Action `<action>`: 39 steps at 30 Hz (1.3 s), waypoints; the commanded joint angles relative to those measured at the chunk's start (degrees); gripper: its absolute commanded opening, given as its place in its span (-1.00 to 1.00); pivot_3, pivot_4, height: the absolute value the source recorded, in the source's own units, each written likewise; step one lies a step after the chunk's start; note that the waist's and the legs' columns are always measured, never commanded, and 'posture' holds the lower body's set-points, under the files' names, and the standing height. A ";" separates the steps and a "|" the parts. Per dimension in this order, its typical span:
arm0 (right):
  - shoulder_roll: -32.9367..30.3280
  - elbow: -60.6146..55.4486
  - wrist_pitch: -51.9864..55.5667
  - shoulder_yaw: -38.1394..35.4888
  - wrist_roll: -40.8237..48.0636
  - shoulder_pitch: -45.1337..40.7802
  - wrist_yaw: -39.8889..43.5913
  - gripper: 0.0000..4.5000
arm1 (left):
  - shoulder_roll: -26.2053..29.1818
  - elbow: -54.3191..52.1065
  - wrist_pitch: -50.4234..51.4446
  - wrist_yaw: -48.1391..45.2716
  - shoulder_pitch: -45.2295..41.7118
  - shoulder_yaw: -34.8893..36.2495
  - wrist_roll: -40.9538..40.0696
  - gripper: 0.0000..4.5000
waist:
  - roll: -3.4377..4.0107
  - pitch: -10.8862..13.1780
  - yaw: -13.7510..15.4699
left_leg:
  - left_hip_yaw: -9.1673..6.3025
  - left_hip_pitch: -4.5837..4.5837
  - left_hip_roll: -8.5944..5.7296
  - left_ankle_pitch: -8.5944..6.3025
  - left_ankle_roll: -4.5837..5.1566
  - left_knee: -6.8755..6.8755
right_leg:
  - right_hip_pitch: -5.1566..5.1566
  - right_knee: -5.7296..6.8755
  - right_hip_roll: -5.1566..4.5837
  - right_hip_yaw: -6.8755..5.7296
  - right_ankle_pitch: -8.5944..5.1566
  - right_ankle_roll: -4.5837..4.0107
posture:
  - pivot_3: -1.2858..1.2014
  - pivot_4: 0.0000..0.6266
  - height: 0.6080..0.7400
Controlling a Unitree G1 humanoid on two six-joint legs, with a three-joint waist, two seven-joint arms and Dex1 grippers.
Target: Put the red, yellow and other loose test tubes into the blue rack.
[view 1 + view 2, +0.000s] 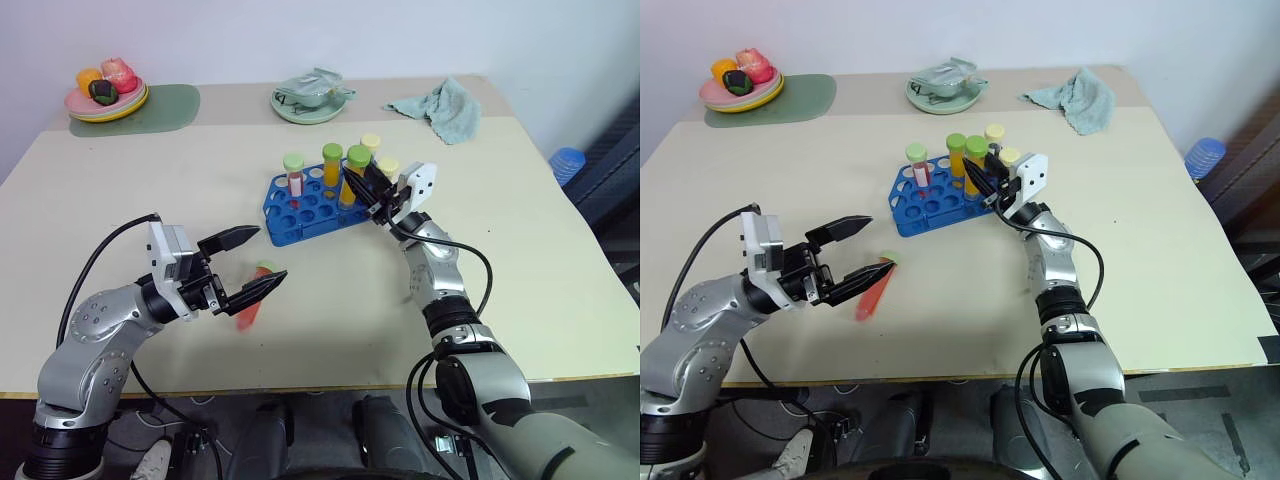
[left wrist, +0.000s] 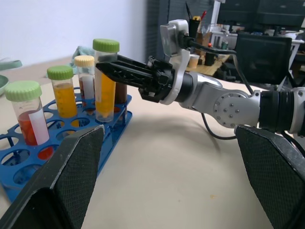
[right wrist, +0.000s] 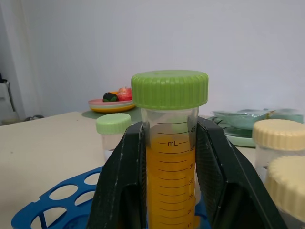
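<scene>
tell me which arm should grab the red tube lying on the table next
Left. The left gripper hangs open right over the red tube, while the right gripper is shut on the yellow tube at the rack.

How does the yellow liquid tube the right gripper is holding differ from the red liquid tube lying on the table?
The yellow-liquid tube with a green cap stands upright over the bright blue plastic rack, while the red-liquid tube lies flat on the beige table, apart from the rack. The yellow tube is clamped between the right gripper fingers; the red tube is held by nothing, lying beneath the open left gripper. Both are capped plastic tubes.
</scene>
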 commanded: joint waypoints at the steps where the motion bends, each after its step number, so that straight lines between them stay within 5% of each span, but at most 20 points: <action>1: 0.70 1.15 0.13 0.74 -0.72 0.09 0.37 -0.64 | -0.08 -1.65 -0.68 0.09 0.36 0.80 -0.85 1.00 | 0.00 0.00 0.00 | 0.00 0.00 0.00 0.00 0.00 0.00 | 0.00 0.00 0.00 0.00 0.00 0.00 | 0.03 -0.52 1.00; 37: -2.07 -0.66 2.13 -0.47 -0.68 2.55 -0.13 -0.64 | -0.03 -1.43 -0.39 -0.10 -0.37 0.16 -0.76 1.00 | 0.01 0.05 0.18 | 0.00 -0.05 -0.02 0.00 0.00 -0.08 | -0.02 -0.10 -0.04 0.00 0.00 0.00 | 0.03 -0.52 1.00; 39: -2.05 -0.79 2.27 -0.68 -0.73 2.35 -0.60 -0.18 | -0.11 -1.35 -0.45 -0.13 -0.36 0.10 -0.75 1.00 | 0.01 0.05 0.18 | -0.01 -0.05 -0.02 0.00 0.00 -0.08 | -0.02 -0.10 -0.03 0.00 0.00 0.00 | 0.03 -0.52 1.00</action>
